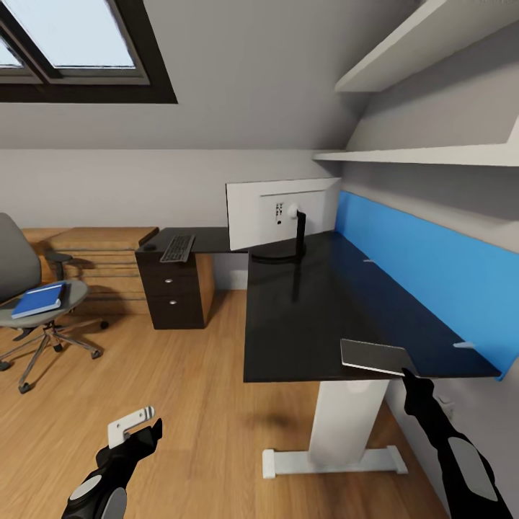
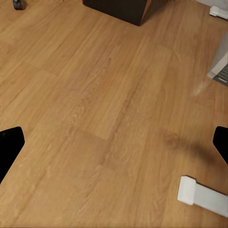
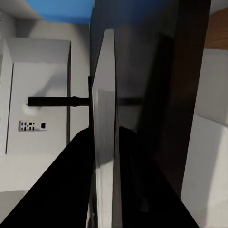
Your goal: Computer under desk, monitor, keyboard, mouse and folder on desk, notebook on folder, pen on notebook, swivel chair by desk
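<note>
The long black L-shaped tabletop point(image 1: 317, 310) with the bright blue back panel point(image 1: 425, 274) fills the middle and right of the head view. The right pincer point(image 1: 408, 370), at the lower right, is clenched on a small thin dark grey notebook point(image 1: 375, 356) held just over the near edge of the tabletop. In the right wrist view the notebook point(image 3: 105, 133) shows edge-on between the two black fingers point(image 3: 66, 190).

The wide monitor point(image 1: 282, 213) with its white back stands on the tabletop near the middle of the frame. To its left lies the slim grey keyboard point(image 1: 177, 248), above a black drawer cabinet point(image 1: 173, 292).

At the left edge, the flat bright blue folder point(image 1: 40, 299) lies on the seat of the grey swivel chair point(image 1: 21, 288).

The left pincer point(image 1: 140, 425), at the lower left, hangs over the light wood floor point(image 1: 180, 404) with its black fingers point(image 2: 9, 147) spread wide, grasping nothing.
</note>
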Controlling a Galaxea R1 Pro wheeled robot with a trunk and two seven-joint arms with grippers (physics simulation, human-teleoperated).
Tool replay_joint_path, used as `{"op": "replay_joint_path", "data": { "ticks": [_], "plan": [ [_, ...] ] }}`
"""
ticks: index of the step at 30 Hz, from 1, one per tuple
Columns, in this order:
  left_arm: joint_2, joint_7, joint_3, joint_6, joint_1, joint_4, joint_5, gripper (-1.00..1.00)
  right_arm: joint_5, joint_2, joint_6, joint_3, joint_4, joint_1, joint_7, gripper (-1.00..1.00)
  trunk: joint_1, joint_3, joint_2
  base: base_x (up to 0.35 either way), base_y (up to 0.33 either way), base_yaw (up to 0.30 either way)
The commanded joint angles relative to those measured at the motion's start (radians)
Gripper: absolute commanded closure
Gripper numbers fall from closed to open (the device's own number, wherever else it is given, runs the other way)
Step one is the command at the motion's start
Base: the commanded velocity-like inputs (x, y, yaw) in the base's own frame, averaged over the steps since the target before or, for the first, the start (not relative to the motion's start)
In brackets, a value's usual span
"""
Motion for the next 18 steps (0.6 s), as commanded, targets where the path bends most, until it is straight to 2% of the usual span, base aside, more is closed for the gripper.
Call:
{"op": "replay_joint_path", "data": {
  "ticks": [1, 12, 15, 18],
  "plan": [
    [0.0, 0.006, 0.001, 0.003, 0.0, -0.001, 0.011, -1.0, -0.007, 0.0, 0.008, -0.003, 0.001, -0.001, 0.004, 1.0, -0.004, 0.002, 0.007, 0.0, 0.0, 0.0],
    [-0.001, 0.0, 0.001, 0.006, 0.0, 0.029, 0.012, -1.0, -0.006, 0.005, 0.008, 0.0, -0.004, -0.001, 0.004, 1.0, -0.046, 0.037, 0.084, 0.0, 0.0, 0.0],
    [0.001, -0.001, 0.003, 0.006, 0.0, 0.063, 0.013, -1.0, -0.004, 0.028, 0.007, 0.0, -0.04, 0.0, 0.003, 1.0, -0.058, 0.046, 0.105, 0.0, 0.0, 0.0],
    [0.003, -0.002, 0.005, 0.003, 0.0, 0.156, 0.012, -1.0, 0.025, 0.091, 0.006, 0.011, -0.15, 0.003, -0.009, 1.0, -0.069, 0.056, 0.126, 0.0, 0.0, 0.0]
  ]
}}
